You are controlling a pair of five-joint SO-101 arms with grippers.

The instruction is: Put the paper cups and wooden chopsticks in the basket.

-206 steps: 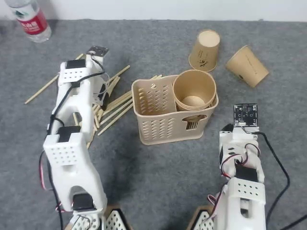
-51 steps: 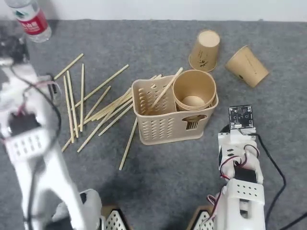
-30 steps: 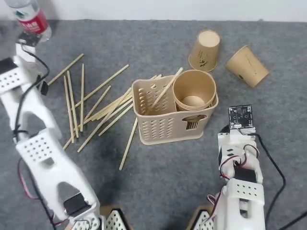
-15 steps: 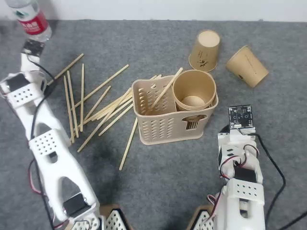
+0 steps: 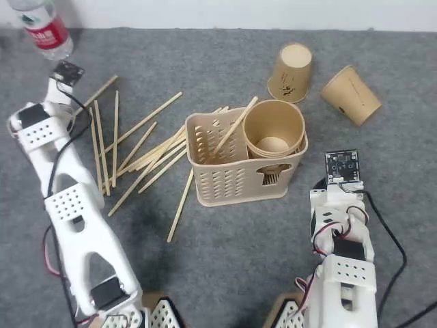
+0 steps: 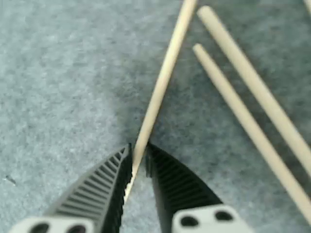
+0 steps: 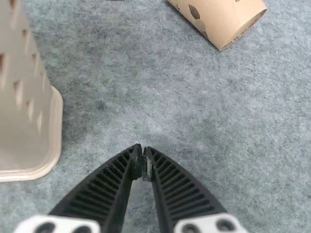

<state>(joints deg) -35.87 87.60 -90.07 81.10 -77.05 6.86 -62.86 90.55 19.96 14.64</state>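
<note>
Now left gripper nips one chopstick by its end; I'd lift slowly, level; right gripper closed, empty

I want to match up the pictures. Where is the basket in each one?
High view: the basket stands mid-picture, with cups stacked inside.
Right wrist view: the basket shows its slotted wall beside the shut right fingers.
Left wrist view: aimed elsewhere, at a chopstick between the left fingers.
Shared landmark: the tipped paper cup, in the high and right wrist views; the grey carpet in all.
</note>
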